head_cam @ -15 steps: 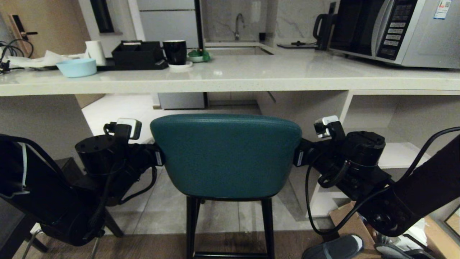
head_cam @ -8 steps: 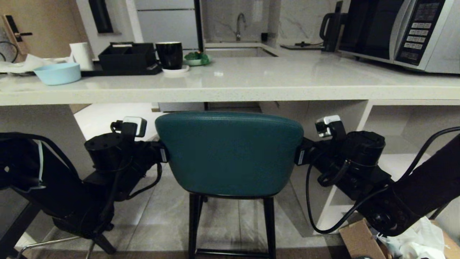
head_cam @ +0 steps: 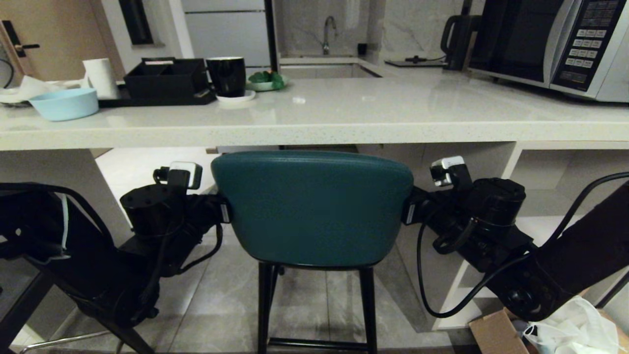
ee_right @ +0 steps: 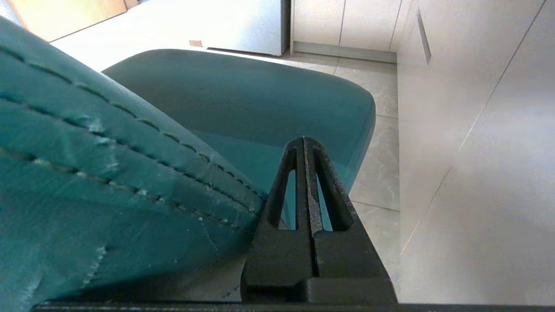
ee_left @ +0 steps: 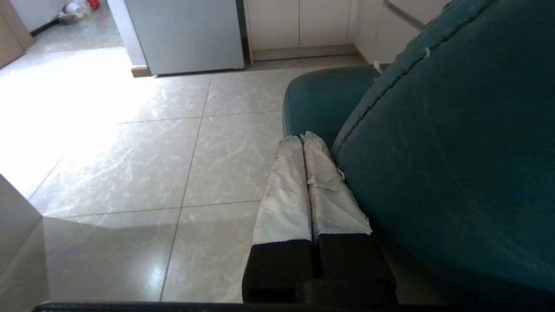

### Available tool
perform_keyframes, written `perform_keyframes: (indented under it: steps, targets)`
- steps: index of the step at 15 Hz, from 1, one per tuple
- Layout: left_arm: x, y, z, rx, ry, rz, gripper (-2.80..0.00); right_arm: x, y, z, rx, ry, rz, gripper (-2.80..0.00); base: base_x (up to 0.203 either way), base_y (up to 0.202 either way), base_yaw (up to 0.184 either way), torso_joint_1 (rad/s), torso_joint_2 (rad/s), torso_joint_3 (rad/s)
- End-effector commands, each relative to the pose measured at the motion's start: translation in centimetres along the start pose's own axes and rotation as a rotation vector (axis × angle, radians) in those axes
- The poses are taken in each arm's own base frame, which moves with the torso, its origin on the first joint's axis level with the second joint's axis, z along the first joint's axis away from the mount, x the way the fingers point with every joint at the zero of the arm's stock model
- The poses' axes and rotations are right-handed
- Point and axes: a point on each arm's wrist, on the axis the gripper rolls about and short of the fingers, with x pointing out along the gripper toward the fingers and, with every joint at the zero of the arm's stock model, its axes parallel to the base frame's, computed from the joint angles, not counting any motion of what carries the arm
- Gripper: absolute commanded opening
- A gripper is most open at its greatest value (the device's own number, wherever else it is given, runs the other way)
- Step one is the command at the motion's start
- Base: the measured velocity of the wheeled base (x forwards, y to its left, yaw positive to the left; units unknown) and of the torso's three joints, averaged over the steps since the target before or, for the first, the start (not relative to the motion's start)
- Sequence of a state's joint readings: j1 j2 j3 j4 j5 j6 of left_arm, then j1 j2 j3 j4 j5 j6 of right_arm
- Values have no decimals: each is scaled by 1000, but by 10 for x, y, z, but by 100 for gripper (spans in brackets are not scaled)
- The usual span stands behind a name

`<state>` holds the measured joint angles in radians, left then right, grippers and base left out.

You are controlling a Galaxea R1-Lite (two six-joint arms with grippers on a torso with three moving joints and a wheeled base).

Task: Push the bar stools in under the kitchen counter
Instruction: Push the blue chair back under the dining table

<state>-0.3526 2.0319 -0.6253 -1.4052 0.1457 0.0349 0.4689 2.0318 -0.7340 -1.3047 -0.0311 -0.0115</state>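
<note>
The teal bar stool (head_cam: 312,206) stands in front of me, and the top of its backrest sits just below the pale kitchen counter's edge (head_cam: 314,132). My left gripper (head_cam: 222,212) is shut and lies against the left side of the backrest. In the left wrist view its white-wrapped fingers (ee_left: 286,190) lie together, with the left gripper's tips (ee_left: 302,138) beside the teal back (ee_left: 455,151). My right gripper (head_cam: 408,214) is shut against the right side. The right wrist view has the right gripper's tips (ee_right: 305,141) closed beside the backrest (ee_right: 108,173), over the seat (ee_right: 260,95).
On the counter are a blue bowl (head_cam: 64,103), a black tray (head_cam: 164,81), a black mug (head_cam: 226,76) and a microwave (head_cam: 555,44). A white shelf panel (head_cam: 491,196) stands to the stool's right. A dark slanted leg (head_cam: 19,314) and a cardboard box (head_cam: 496,334) are low down.
The whole view has moved forward toward the counter, whose edge now sits lower in the picture and nearly meets the stool's top. Both grippers stay shut at the backrest's sides.
</note>
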Motion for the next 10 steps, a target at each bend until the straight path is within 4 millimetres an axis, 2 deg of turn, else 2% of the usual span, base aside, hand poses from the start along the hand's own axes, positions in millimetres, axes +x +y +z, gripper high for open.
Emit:
perform_keyframes:
  steps: [1, 3, 6, 10]
  targets:
    - [-6, 0, 3, -9, -31, -3, -280, -4, 0, 5, 0, -16, -3, -280, 0, 0, 0, 0, 0, 0]
    - [-15, 3, 9, -12, -85, 2, -280, -11, -7, 12, 10, -28, -63, -280, 0, 0, 0, 0, 0, 0]
    - [-35, 9, 6, -10, -42, 16, -280, -28, -18, 25, 36, -48, -118, -280, 0, 0, 0, 0, 0, 0]
    - [-54, 12, 12, -36, -37, 50, -280, -51, -27, 24, 36, -19, -164, -280, 0, 0, 0, 0, 0, 0]
